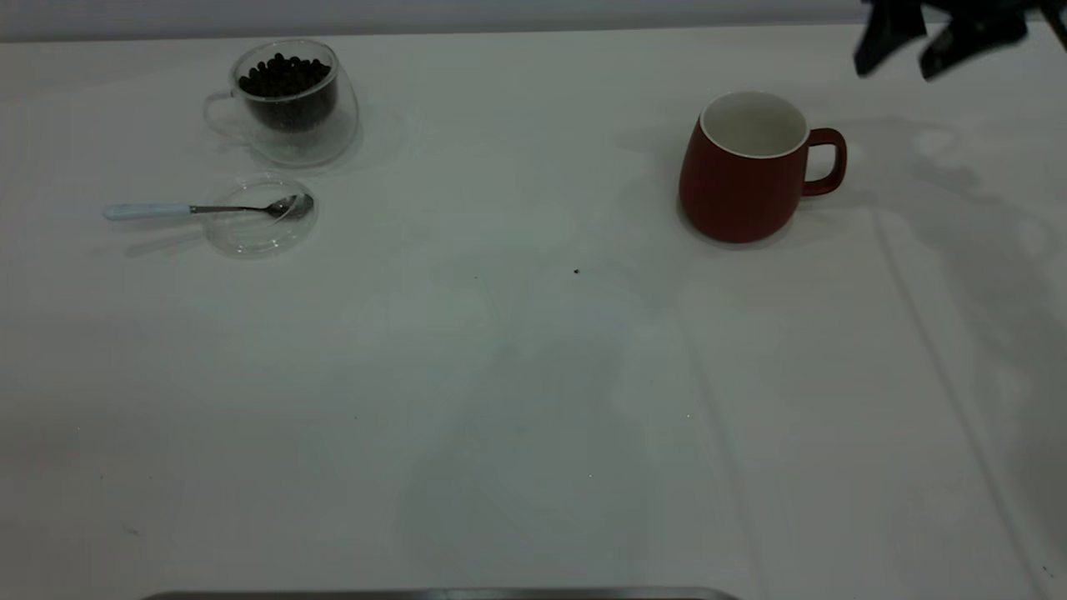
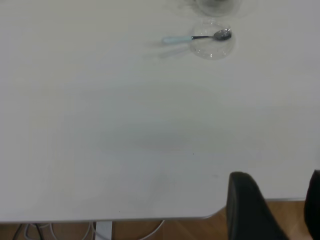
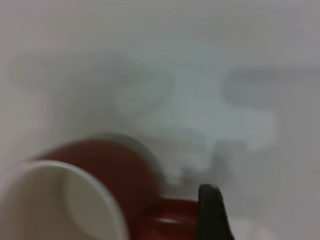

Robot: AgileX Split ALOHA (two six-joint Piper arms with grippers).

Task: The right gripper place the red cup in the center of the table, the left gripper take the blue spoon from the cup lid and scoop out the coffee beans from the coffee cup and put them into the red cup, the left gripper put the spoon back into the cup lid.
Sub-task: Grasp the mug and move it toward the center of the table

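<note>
The matte white table (image 1: 517,400) is taking up pretty much everything. The rounded dark-red ceramic red cup (image 1: 742,179) is standing upright toward the right side, white inside, loop handle pointing right. The right gripper (image 1: 904,54) is hovering up above it, black fingers spread apart and gripping nothing. Over on the far left, the clear double-walled coffee cup (image 1: 288,104) is holding glossy dark coffee beans (image 1: 283,77). Just in front, the shallow transparent cup lid (image 1: 260,223) is cradling the blue spoon (image 1: 204,208), pale handle sticking out left. The left gripper (image 2: 272,212) is hanging high above the table; can't tell its fingers' state.
</note>
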